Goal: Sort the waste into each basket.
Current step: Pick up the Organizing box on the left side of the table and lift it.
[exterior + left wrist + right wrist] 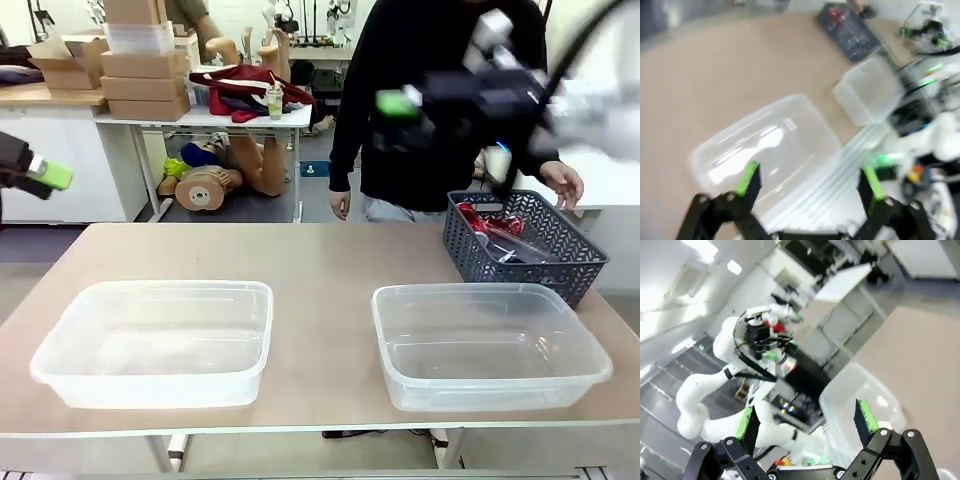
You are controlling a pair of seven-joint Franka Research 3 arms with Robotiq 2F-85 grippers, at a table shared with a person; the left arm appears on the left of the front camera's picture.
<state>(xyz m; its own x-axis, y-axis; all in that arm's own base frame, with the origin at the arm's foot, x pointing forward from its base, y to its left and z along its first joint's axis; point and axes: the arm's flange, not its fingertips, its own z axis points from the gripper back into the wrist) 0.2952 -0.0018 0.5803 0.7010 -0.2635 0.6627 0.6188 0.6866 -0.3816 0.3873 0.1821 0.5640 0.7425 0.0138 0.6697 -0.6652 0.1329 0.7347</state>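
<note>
Holding: right gripper (805, 419) and left gripper (807, 177) are gaping wide, carrying nothing.
Waste (497, 224): is lying in the dark lattice basket (520, 265), far right, below the right gripper.
Nearer: right gripper is hanging closest; left gripper is sitting far left.

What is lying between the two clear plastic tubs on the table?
Nothing. In the front view, bare tabletop separates the left tub from the right tub.

white arm (694, 386), black gripper (809, 175), green pads (747, 179)

clear colourless tubs (160, 286), dark grey lattice basket (520, 266) with red cans (489, 222), tan table (300, 250).
</note>
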